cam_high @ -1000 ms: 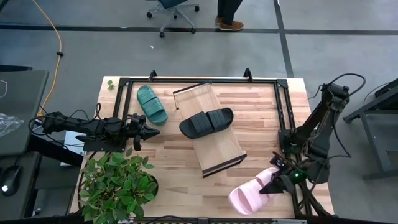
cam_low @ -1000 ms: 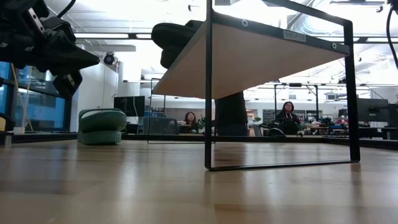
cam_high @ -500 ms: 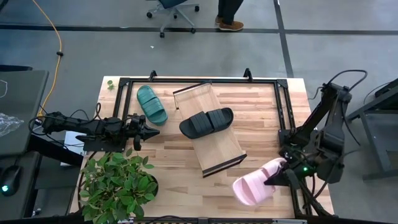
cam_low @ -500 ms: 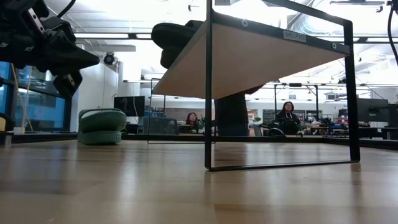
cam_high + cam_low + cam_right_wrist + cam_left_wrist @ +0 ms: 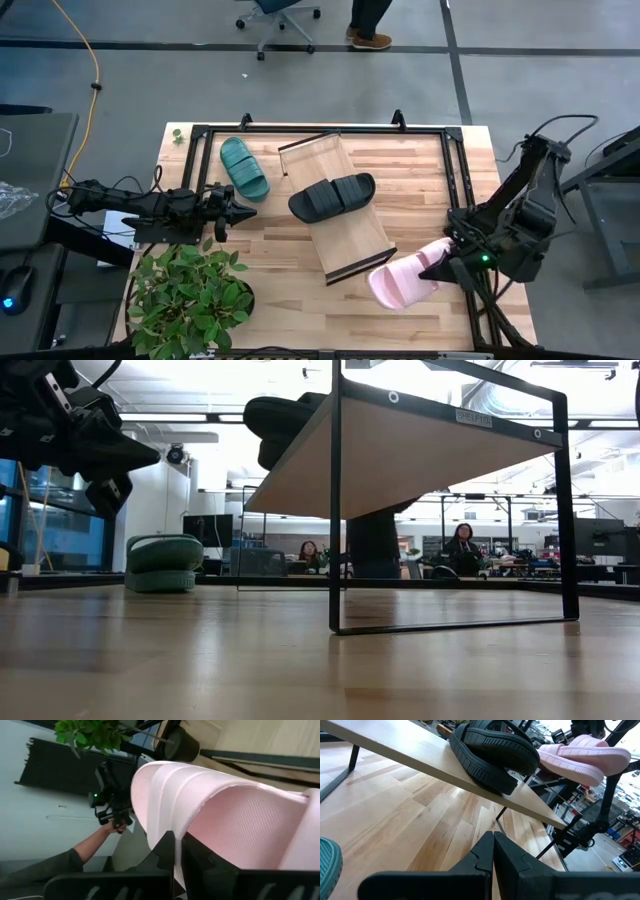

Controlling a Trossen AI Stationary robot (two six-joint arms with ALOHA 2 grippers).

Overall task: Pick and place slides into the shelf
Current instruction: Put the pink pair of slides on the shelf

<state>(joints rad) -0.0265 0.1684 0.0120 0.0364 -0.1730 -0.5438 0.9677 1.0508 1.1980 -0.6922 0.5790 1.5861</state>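
The pale pink slide [image 5: 402,282] hangs in the air near the table's near right corner, carried by my right gripper [image 5: 443,264]. The left wrist view shows the pink slide [image 5: 585,756] above the height of the board. The black slide [image 5: 332,196] lies sole down on the light-wood shelf [image 5: 350,240]. On the tabletop by the far left sits the dark green slide [image 5: 244,167], sole down. My left gripper [image 5: 243,210] is shut and hovers left of the shelf, touching nothing. The pink slide is out of the low view. My right gripper [image 5: 175,855] pinches the pink slide between its two fingers at the edge of the ribbed strap [image 5: 167,815], coming from the table's right side. The slide is lifted clear of the table and juts out from the fingers toward the left.
A potted plant [image 5: 190,295] fills the near left corner. A black metal frame [image 5: 320,130] runs around the tabletop. The shelf stands on thin black end rails [image 5: 335,560], with bare board [image 5: 320,158] on either side of the black slide. People sit in the room beyond.
My right gripper, shut on the pink slide throughout, has carried it from the near right corner toward the far edge and the shelf's near end. The slide has turned slightly on the way. The left arm, the black slide and the green slide have kept still.
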